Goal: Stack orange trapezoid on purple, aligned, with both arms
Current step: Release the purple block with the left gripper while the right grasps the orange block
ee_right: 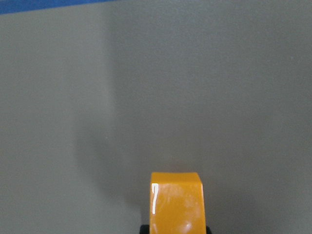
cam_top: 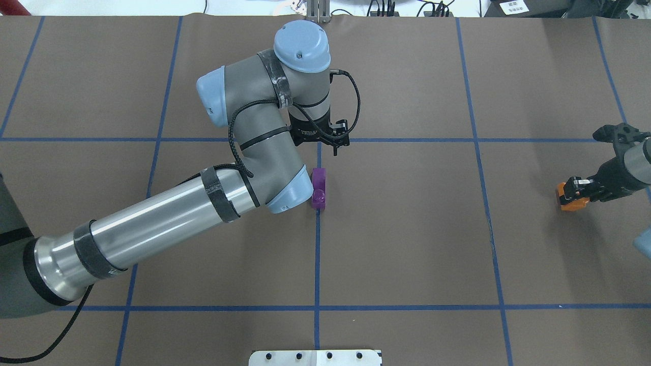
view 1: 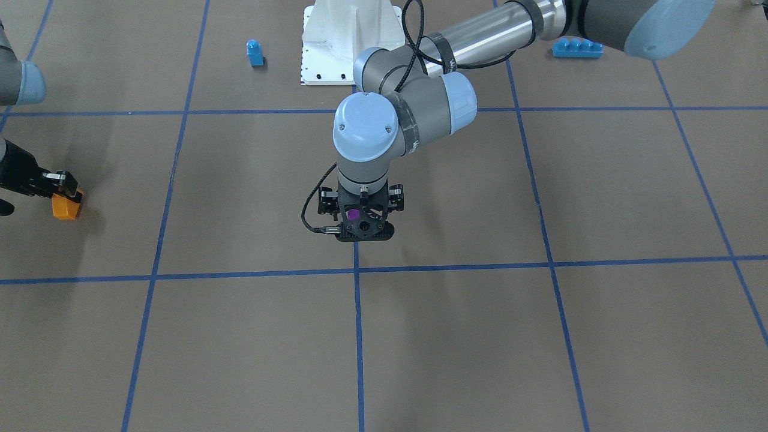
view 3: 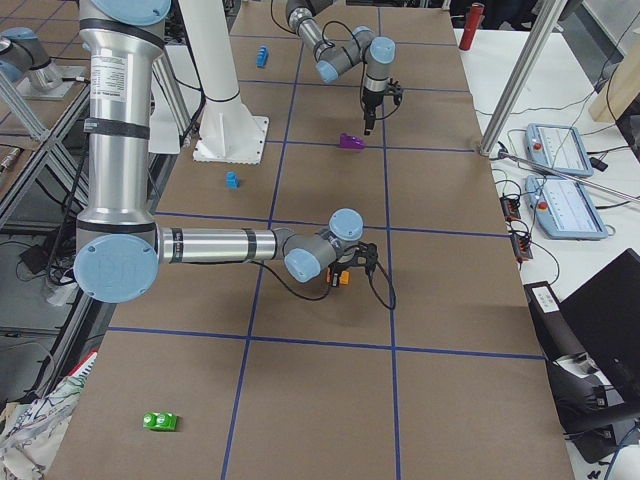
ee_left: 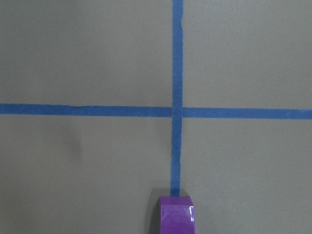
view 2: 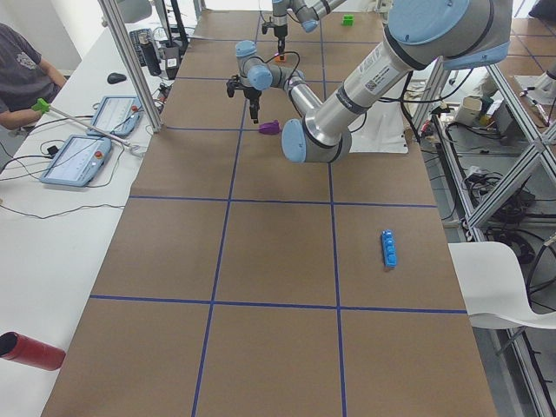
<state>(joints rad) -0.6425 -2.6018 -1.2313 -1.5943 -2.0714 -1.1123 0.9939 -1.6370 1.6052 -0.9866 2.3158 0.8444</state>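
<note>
Overhead exterior view: left arm (cam_top: 152, 223) reaches in across the middle of the table, with the left gripper (cam_top: 333, 144) raised off the surface over a blue tape line (cam_top: 396, 140). The purple block (cam_top: 319, 188) lies on the table, on the tape line that runs away from the robot, just on the robot's side of a tape crossing. It is near the left gripper but not in it. That gripper's fingers are wide apart (the left wrist camera shows none at all, only the block's top at its lower edge).

The arm's blue joint cap sits in front of the block's edge from overhead. From the front-facing camera the gripper body hides most of the block, leaving only a purple patch showing through.

The right arm (view 3: 210, 245) comes in low at the table's far right side. The right gripper (cam_top: 577, 192) is closed around the orange trapezoid (cam_top: 572, 205), with dark fingers either side of it in the right wrist view. I can't say whether the block touches the table. The orange and purple blocks are well apart.

Other things:
- A small blue block (view 1: 255, 53) stands beside the white pedestal (view 1: 351, 42).
- A long blue brick (view 1: 577, 48) lies on the pedestal's other side, partly under the left arm's tube.
- A green block (view 3: 160, 421) is near the table's right end.
- A red cylinder (view 2: 30, 350) stands on the side bench.
- Control tablets (view 2: 76, 161) are there too.
- A person (view 2: 22, 74) is sitting by the bench.
</note>
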